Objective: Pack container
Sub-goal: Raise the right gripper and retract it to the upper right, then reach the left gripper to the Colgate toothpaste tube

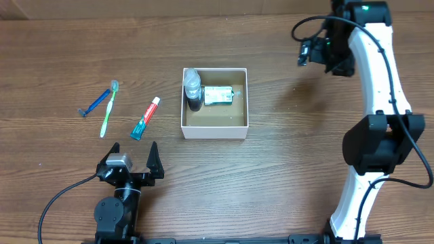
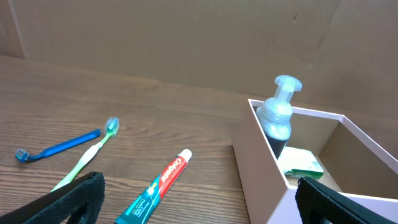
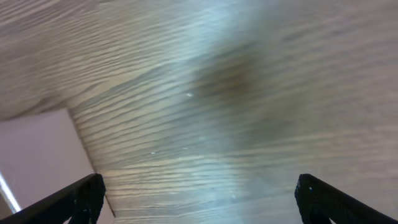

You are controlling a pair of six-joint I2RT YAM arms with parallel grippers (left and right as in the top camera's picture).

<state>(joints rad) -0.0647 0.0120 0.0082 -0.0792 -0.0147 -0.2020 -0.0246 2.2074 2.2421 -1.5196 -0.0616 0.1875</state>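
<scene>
The container (image 1: 214, 130), a white-walled box with a brown floor, sits mid-table; it also shows in the left wrist view (image 2: 261, 180). Inside lie a pump bottle (image 1: 194, 87) and a green-and-white packet (image 1: 218, 95), both also in the left wrist view: bottle (image 2: 277, 115), packet (image 2: 301, 163). To its left on the table lie a toothpaste tube (image 1: 146, 118), a green toothbrush (image 1: 108, 108) and a blue razor (image 1: 95, 102). My left gripper (image 1: 133, 160) is open and empty, near the front edge, below the toothpaste (image 2: 155, 186). My right gripper (image 1: 308, 51) is open and empty, raised at the far right.
The table is wood-grain brown. A corner of the container (image 3: 37, 158) shows at the left of the right wrist view. The right arm's white links (image 1: 380, 102) stand along the right side. A cable (image 1: 57, 200) runs from the left arm.
</scene>
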